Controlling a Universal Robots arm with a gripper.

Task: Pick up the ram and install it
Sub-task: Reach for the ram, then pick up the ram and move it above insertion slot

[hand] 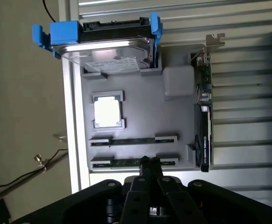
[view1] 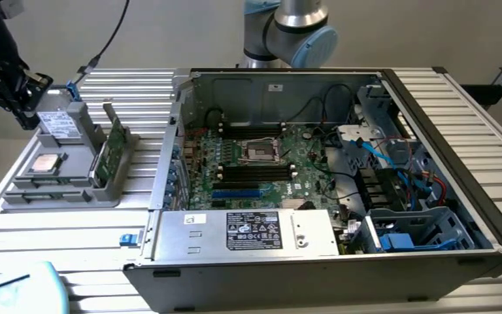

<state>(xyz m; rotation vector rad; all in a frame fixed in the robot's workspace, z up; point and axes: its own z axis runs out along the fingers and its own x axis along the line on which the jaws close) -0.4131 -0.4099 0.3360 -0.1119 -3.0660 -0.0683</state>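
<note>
Wrist view: your gripper, closed on nothing, points at the nearer ram just ahead (long axis crosswise).

one ram stick and a second ram stick, both long, thin and green, sit side by side in parallel slots of the grey tray.

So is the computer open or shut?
Open: the case has no side cover, so the motherboard shows inside.

Tool covers part of the ram.
</note>
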